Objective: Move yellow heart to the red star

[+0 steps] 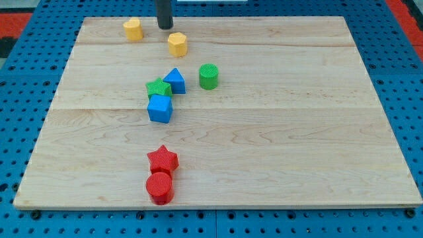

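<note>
My tip (164, 27) rests on the board near the view's top, between two yellow blocks. One yellow block (133, 29) lies just to its left. The other yellow block (177, 44) lies just below and to the right of the tip, close to it. I cannot tell for certain which of the two is the heart; the left one looks more heart-like. The red star (162, 159) lies far below, near the board's bottom edge, touching a red cylinder (159, 188) beneath it.
Between the yellow blocks and the red star lie a green star (158, 87), a blue triangle (174, 80) and a blue cube (160, 109) in a cluster. A green cylinder (209, 76) stands to their right. The wooden board (297, 132) lies on a blue pegboard.
</note>
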`<state>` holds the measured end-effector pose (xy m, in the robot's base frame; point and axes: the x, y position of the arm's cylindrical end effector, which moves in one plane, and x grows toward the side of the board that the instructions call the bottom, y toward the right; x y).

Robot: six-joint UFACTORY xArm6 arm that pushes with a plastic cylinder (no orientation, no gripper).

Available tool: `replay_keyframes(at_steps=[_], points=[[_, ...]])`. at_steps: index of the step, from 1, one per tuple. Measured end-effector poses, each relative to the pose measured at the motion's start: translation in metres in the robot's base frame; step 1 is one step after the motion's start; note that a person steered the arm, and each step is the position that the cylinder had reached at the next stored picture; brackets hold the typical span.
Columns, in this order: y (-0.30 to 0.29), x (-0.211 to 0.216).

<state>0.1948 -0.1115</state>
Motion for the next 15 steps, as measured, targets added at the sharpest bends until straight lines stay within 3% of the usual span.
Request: replay_keyframes(at_steps=[1, 3, 4, 5, 6, 7, 8, 9, 10, 11, 12, 13, 15], points=[[-0.088, 0.035], [-0.133, 0.208], [-0.162, 0.186], [-0.105, 0.203], [-0.094, 0.291], [-0.103, 0.333], [-0.180, 0.284], [-0.155, 0.229], [-0.090, 0.225], [-0.046, 0.227], [-0.008, 0.285], [-0.003, 0.310], [-0.063, 0.328]])
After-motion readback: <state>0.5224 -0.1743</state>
